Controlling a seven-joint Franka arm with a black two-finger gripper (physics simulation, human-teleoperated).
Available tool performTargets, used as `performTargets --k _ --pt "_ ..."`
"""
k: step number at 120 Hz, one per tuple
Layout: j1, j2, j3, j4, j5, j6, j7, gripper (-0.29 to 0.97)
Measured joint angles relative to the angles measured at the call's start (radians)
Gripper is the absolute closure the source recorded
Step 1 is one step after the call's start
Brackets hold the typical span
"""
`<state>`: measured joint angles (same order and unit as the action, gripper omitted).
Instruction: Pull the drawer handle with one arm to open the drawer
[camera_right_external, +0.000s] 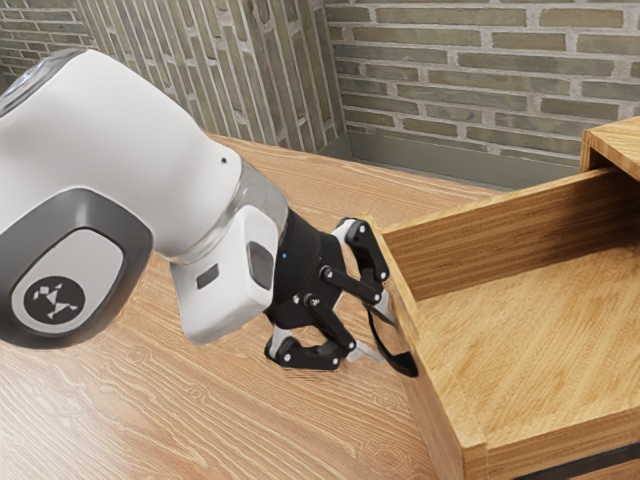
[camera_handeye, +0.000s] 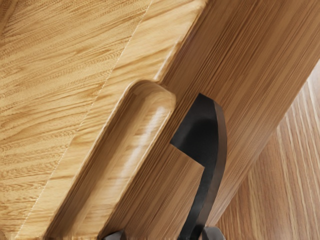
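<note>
A light wooden drawer (camera_right_external: 520, 340) stands pulled far out of its cabinet, and its inside is bare. On the drawer front (camera_handeye: 250, 75) sits a black arched handle (camera_right_external: 398, 348) (camera_handeye: 206, 145). My black gripper (camera_right_external: 380, 328) is at that handle. Its two fingers stand apart, one above and one below in the exterior view, with the handle passing between them. In the wrist view the handle runs down close to one fingertip (camera_handeye: 212, 233), while a gap shows to the other. The gripper is open around the handle.
The cabinet's top corner (camera_right_external: 612, 145) shows at the exterior view's right. A wooden tabletop (camera_right_external: 150, 410) spreads under the arm. A brick wall (camera_right_external: 480, 70) closes the back. A rounded recess (camera_handeye: 130, 150) lies in the wood next to the handle.
</note>
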<state>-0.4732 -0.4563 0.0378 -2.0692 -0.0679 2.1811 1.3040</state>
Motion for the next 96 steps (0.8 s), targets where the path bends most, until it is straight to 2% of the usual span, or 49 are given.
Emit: performTargets --k 37,45,50,60,73,96 --pt "-0.008 -0.049 -0.002 0.019 0.004 -0.022 -0.005 0.57" --pt "-0.024 -0.077 -0.010 0.048 0.037 -0.057 -0.022 0.56" --pt "-0.034 -0.094 -0.020 0.076 0.062 -0.098 -0.045 0.54" --pt "-0.042 -0.115 -0.032 0.130 0.095 -0.211 -0.122 0.39" --pt "-0.056 -0.140 -0.037 0.182 0.114 -0.410 -0.295 0.24" --pt "-0.052 -0.148 -0.027 0.186 0.134 -0.621 -0.618 0.10"
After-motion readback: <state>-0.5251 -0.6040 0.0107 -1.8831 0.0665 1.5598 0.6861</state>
